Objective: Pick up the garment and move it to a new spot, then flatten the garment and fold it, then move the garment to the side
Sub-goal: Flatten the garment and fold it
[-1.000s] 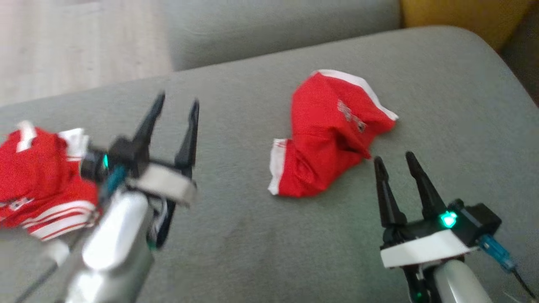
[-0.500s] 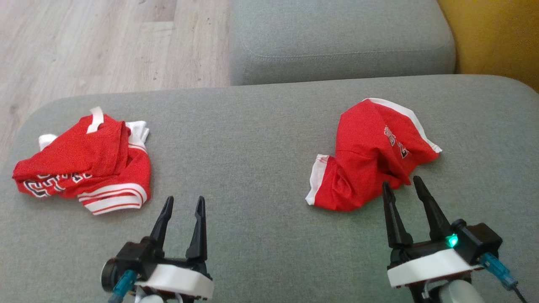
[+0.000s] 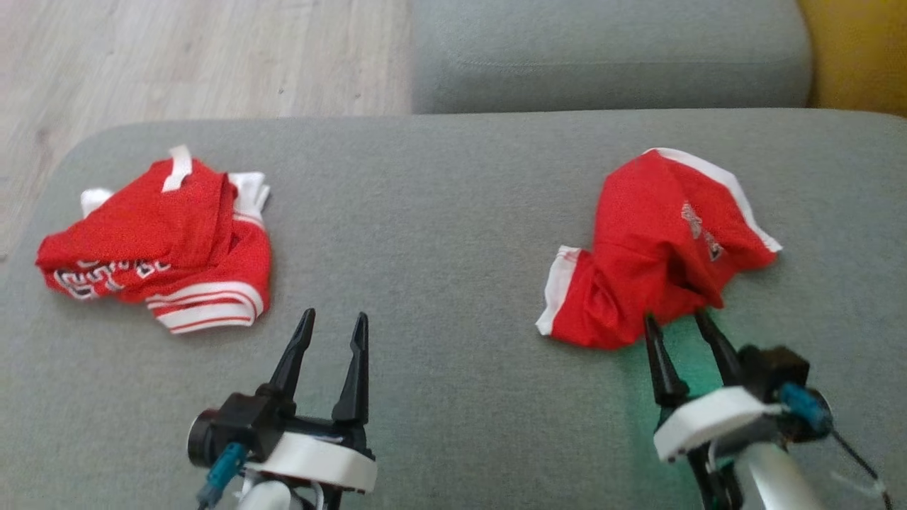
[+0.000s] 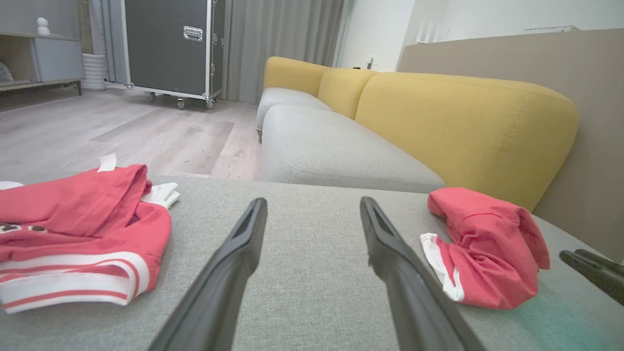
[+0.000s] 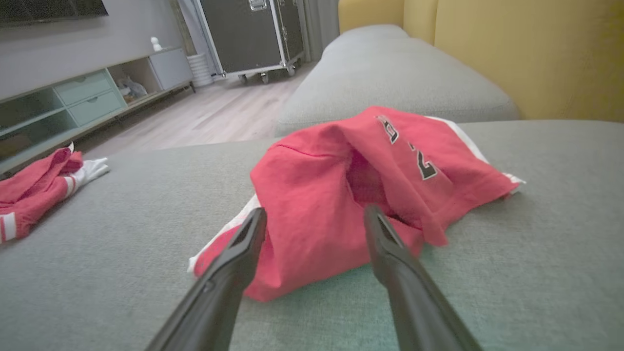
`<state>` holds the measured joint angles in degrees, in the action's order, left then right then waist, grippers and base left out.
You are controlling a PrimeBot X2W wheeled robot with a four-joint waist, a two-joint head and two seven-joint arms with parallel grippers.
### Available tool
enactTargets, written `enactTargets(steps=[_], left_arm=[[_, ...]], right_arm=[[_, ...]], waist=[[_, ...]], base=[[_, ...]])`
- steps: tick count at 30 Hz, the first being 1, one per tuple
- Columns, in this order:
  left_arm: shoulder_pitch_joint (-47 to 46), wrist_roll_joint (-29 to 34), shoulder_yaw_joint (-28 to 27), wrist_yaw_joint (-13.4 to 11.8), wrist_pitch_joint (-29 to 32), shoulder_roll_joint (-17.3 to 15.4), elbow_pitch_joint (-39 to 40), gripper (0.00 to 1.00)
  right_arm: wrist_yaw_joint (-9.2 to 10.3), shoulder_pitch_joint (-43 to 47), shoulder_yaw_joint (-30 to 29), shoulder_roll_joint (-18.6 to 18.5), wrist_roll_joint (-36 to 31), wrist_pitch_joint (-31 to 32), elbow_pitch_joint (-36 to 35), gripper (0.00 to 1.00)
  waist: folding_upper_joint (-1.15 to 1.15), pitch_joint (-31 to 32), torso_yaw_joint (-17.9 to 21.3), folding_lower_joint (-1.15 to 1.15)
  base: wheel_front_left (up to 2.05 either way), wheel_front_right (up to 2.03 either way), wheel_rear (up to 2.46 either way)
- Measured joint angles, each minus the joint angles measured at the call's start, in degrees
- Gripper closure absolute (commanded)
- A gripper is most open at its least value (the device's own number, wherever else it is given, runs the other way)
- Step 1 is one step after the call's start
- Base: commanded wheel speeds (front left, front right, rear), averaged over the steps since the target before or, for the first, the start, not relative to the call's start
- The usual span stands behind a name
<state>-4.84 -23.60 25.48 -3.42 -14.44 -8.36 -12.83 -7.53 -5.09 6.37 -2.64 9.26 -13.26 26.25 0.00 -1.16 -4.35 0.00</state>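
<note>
- head view: the right gripper [image 3: 674, 317] has its fingers spread, with the tips right at the near edge of the crumpled red garment [image 3: 659, 241], one to either side of a drooping fold; nothing is pinched yet.
- that garment lies on the right part of the grey seat cushion [image 3: 453, 212]. it is bunched into a hump, with a white-trimmed edge toward the back and a white cuff at its left end. no flat hem offers itself, so the near fold looks like the easiest bit to take.
- right wrist view puts the hump between and just beyond the two fingers. this suggests the approach is lined up for a low pinch at the cloth's near side, the first step of lifting it to a new spot.
- the left gripper [image 3: 334, 315] hovers over bare cushion with its fingers spread too, holding nothing. it is likely in reserve for the flattening, which should need both arms.
- a second red garment [image 3: 156, 248] with striped white trim sits bunched at the far left, well apart and probably out of the way.
</note>
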Motion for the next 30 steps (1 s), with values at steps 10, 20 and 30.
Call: enactTargets(steps=[10,20,30], left_arm=[[-2.0,1.0,-1.4,1.8,0.0,1.9,-0.7,0.00],[-1.9,1.6,-3.4,2.4,0.0,3.0,-1.5,0.00],[1.3,2.0,-4.1,3.0,0.0,3.9,-1.2,0.00]], right_arm=[[0.00,-12.4,-2.0,-0.1,1.7,3.9,19.4,0.00],[0.00,-19.2,-5.9,-0.1,-6.9,0.0,25.1,1.00],[0.00,-18.8,-16.1,-0.1,-16.4,-0.4,11.7,1.00]], waist=[[0.00,-3.4,-4.2,0.01],[0.00,-2.0,-4.6,0.00],[0.00,2.4,-1.4,-0.01]], base=[[0.00,0.00,0.00],[0.00,0.00,0.00],[0.00,0.00,0.00]])
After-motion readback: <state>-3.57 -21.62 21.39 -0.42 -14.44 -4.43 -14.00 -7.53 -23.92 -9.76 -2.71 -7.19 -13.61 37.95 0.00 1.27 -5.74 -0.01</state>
